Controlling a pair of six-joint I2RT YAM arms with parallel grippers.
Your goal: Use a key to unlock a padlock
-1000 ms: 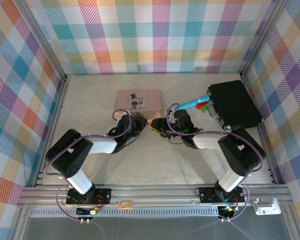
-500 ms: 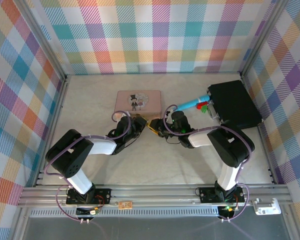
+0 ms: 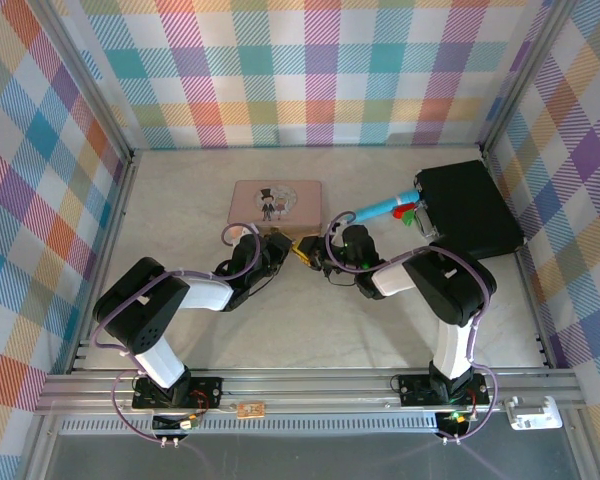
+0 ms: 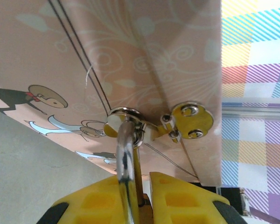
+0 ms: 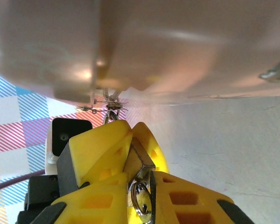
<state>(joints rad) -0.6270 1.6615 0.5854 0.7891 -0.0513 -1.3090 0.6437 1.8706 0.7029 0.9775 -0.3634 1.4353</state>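
Right wrist view: right gripper (image 5: 141, 179) is closing on the key (image 5: 141, 201), whose ring sits between the pads. Just ahead of its tips the key is pointed nose to nose at the left gripper's yellow fingers (image 5: 100, 144). Whether the tip is seated in the keyhole cannot be told.

In the left wrist view the left gripper (image 4: 141, 184) is closed on the padlock (image 4: 124, 158), with the body pinched low between the pads and the silver shackle running up ahead of the tips. The shackle is threaded through the ring of the hasp (image 4: 191, 120) on the tin (image 4: 154, 56), and it is seen closed.

Progress, as judged: the left grasp is made, the right is still closing, and key and lock are brought together. Insertion is unconfirmed. The turn and the shackle release are left.

Room: the tin's front edge lies directly beyond both sets of tips, so no forward travel is left. Little sideways slack is given, since the two grippers nearly touch at the padlock (image 3: 305, 246). Bare table (image 3: 310, 320) is open behind both wrists. The pen (image 3: 380, 208) and black case (image 3: 470, 210) lie off the right hand's outer side, apart from it.
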